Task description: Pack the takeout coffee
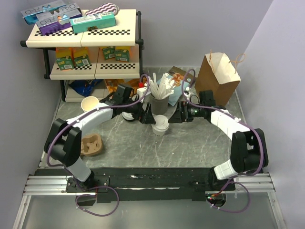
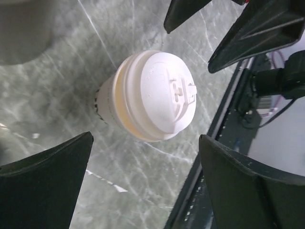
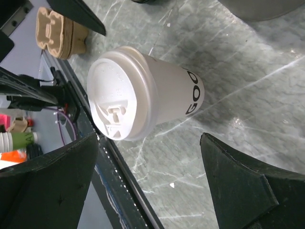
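Fig. 1 | takeout coffee (image 1: 160, 125) upright, ungripped | left gripper (image 1: 145, 116) and right gripper (image 1: 179, 116) both spread wide | risk: if the 2 arms reach together, fingers may clash and tip it

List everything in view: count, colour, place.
takeout coffee: one, off-white, white lid, table centre
straw holder: one, dark, holding white straws, behind the coffee
paper bag: one, brown, far right
cup carrier: count unclear, brown, near left
lidless cup: one seen, cream, beside the rack
rack: one, cream and black, far left
boxes: several, blue, purple, teal, green, on the rack
table: one, grey marbled, under everything
left gripper: one, black, open, left of coffee
right gripper: one, black, open, right of coffee
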Controlling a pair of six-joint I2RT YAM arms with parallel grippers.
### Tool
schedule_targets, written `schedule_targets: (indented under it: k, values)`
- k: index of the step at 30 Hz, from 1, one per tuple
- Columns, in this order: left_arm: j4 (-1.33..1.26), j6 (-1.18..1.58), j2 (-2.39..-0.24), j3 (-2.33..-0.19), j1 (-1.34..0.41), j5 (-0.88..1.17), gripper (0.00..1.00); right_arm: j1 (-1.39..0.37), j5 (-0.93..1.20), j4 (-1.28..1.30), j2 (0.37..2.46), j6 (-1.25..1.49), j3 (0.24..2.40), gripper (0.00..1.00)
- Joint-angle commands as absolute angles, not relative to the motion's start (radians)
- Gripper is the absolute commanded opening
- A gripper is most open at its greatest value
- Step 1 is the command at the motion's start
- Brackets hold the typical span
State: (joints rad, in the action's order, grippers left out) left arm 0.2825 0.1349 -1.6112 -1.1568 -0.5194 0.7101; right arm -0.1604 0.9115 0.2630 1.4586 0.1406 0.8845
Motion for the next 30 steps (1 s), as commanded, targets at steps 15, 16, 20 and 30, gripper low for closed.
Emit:
schedule_targets:
  k: [15,16,20,30]
  values:
    - [-0.032,0.535,-1.72,-1.089,-0.403,0.928,0.99,-0.262,0.888,0.348,1.568,0.158,1.063,0.86]
    - [-0.046,0.544,-1.73,-1.086,-0.4,0.946,0.99,-0.265,0.885,0.359,1.578,0.155,1.072,0.85]
    - [-0.135,0.63,-1.741,-1.048,-0.399,0.986,0.98,-0.278,0.87,0.376,1.601,0.149,1.097,0.85]
    - [-0.247,0.699,-1.769,-0.992,-0.399,1.046,0.95,-0.331,0.79,0.407,1.655,0.132,1.137,0.85]
